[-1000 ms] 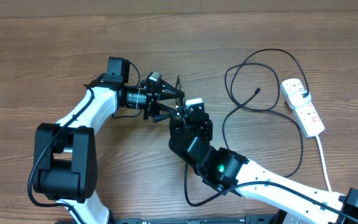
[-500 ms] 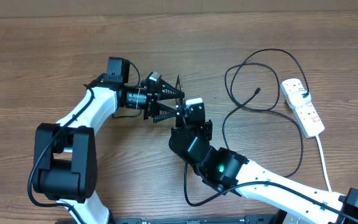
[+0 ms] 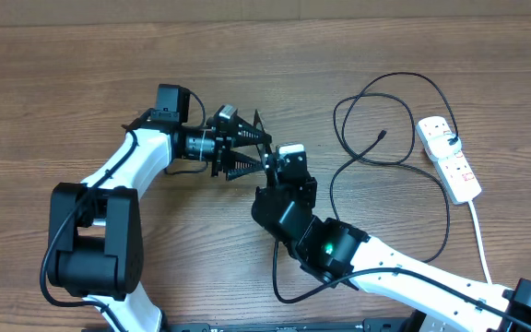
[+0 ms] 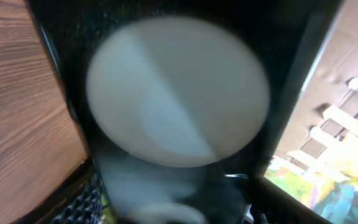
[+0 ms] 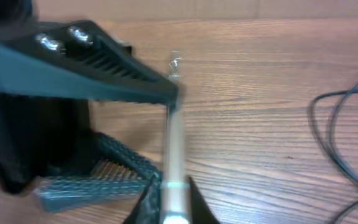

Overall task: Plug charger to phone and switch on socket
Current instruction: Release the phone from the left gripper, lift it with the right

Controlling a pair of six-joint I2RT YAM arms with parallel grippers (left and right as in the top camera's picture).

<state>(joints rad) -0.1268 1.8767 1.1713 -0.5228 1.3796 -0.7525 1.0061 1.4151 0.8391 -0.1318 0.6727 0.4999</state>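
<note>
The phone [image 3: 262,136] stands on edge above the table, a thin line from overhead. Its glossy black face with two round white patches fills the left wrist view [image 4: 179,93]. My left gripper [image 3: 264,153] holds it across its width, one finger [image 5: 104,68] on each side. My right gripper [image 5: 171,188] is shut on the phone's thin silvery edge [image 5: 174,137]. The charger [image 3: 404,83], a looped black cable, lies to the right with its plug tip [image 3: 381,136] free. The socket [image 3: 450,157] lies at the far right, away from both grippers.
The socket's white cord [image 3: 480,240] runs toward the front right edge. Part of the black cable [image 5: 340,124] shows at the right of the right wrist view. The right arm [image 3: 376,263] stretches across the front of the table.
My right gripper has closed onto the phone's edge. The left gripper and phone have shifted slightly left.
</note>
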